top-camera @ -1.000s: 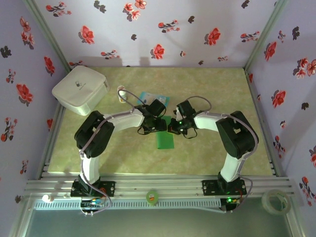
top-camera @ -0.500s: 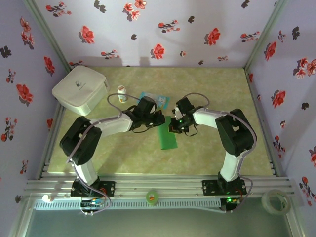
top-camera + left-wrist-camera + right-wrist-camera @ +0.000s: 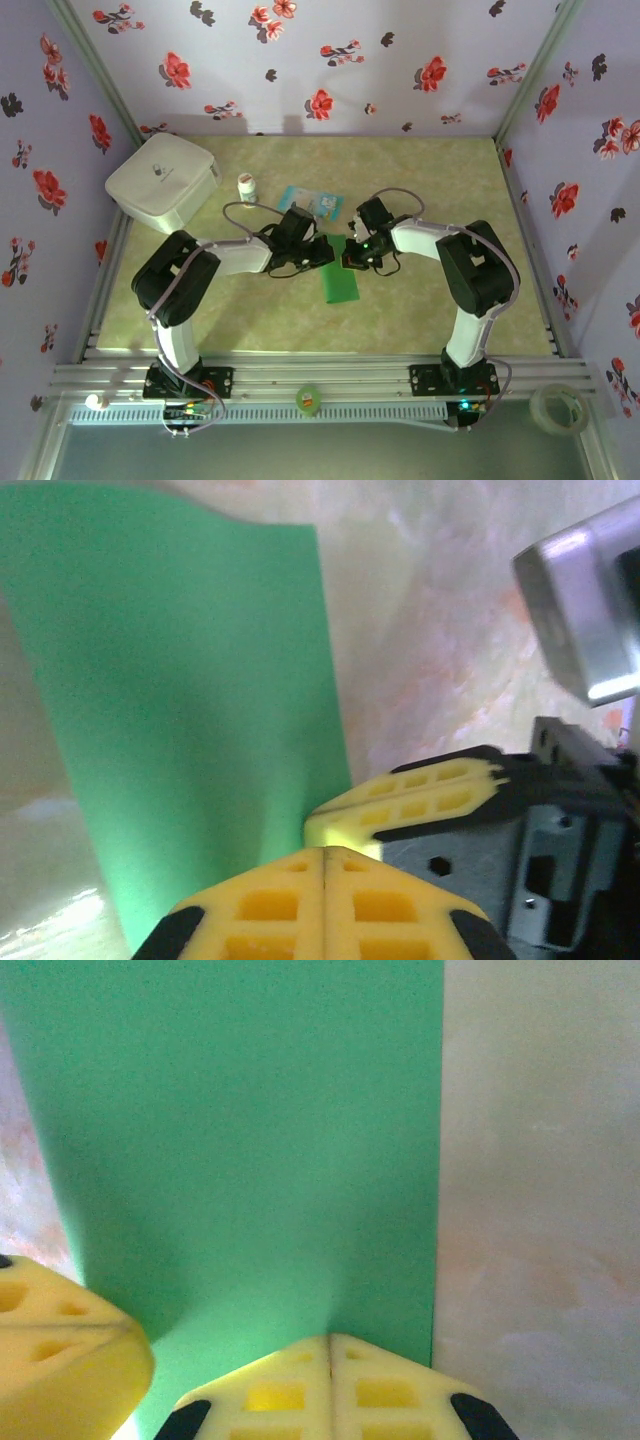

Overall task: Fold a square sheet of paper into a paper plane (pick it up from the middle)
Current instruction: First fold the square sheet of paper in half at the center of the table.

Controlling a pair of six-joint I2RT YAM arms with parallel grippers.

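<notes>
The square sheet of paper (image 3: 341, 282) lies on the table as a long, narrow bright green rectangle, tilted a little. My left gripper (image 3: 326, 250) is at its far left corner and my right gripper (image 3: 349, 256) at its far right edge, tips almost touching. In the left wrist view the left gripper (image 3: 325, 849) is shut with its tips on the green paper (image 3: 180, 710), which curves up at one side; the right gripper's yellow fingers (image 3: 415, 792) sit just beside it. In the right wrist view the right gripper (image 3: 330, 1337) is shut on the paper (image 3: 240, 1140). The paper plane is out of view.
A white box (image 3: 162, 180) stands at the back left, with a small white bottle (image 3: 245, 186) and a blue-and-white packet (image 3: 305, 202) behind the grippers. A green tape roll (image 3: 308, 399) and a clear roll (image 3: 557, 408) rest by the front rail. Flowered walls enclose three sides.
My left gripper has shut and risen a little, still at the paper's far edge. The paper now lies slightly more tilted. The right gripper has barely moved.
</notes>
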